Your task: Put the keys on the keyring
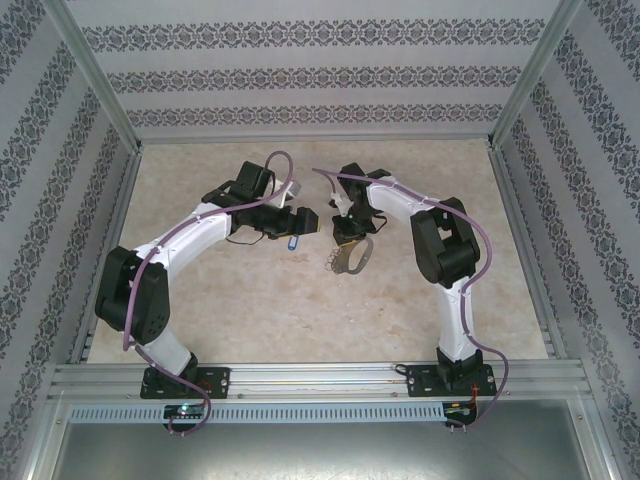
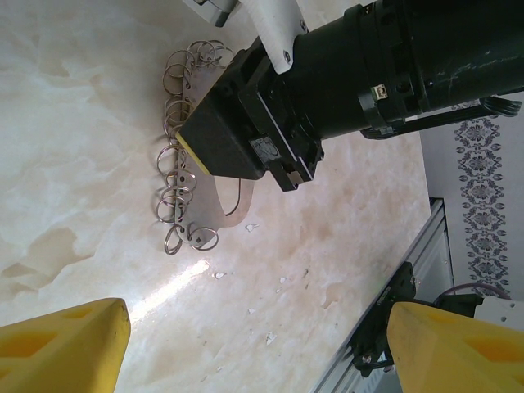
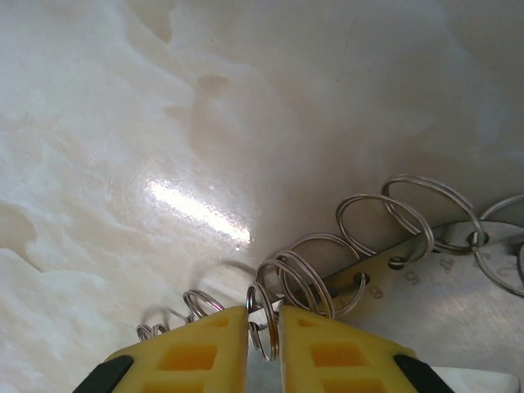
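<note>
marble table [image 2: 82, 123], keyring [image 2: 209, 206] under right hand [image 3: 264, 326]

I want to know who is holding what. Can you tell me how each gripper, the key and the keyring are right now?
Left gripper: open, with nothing between its fingers.
Right gripper: part open around one small ring of the keyring.
Keyring: lying on the table, not yet gripped, and the key is not on it.
Key: off the keyring, beside the left gripper's tip.
</note>
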`<action>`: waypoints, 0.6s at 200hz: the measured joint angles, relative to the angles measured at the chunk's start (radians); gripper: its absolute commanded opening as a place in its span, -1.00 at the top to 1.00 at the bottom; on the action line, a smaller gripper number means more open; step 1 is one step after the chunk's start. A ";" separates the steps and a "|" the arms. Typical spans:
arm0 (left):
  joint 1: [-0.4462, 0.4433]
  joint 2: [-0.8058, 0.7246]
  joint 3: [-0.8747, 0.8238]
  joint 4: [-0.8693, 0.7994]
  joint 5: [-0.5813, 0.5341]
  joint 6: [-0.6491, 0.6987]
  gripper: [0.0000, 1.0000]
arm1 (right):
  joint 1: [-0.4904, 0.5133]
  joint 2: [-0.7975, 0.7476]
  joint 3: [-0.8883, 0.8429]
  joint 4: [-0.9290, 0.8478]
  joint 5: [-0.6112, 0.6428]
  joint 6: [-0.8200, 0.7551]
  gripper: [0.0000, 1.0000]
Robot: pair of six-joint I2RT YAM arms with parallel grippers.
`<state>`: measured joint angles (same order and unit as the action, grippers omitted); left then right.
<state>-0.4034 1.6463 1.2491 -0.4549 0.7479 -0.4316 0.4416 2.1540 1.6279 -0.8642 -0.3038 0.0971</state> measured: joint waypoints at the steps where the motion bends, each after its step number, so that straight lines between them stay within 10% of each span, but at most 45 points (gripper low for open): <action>1: 0.000 0.000 0.000 0.000 0.000 0.000 -0.65 | 0.000 0.000 0.000 0.000 0.000 0.000 0.62; 76: 0.001 -0.006 0.000 0.013 0.005 -0.007 -0.57 | 0.000 0.009 0.018 -0.002 0.000 -0.021 1.00; 120: 0.043 -0.060 -0.061 0.136 0.102 -0.051 -0.13 | 0.000 -0.142 -0.094 0.054 -0.032 -0.072 1.00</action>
<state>-0.3599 1.5864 1.1881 -0.3187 0.8497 -0.4828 0.4416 2.0125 1.5337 -0.8104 -0.3359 0.0246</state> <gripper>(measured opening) 0.575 0.066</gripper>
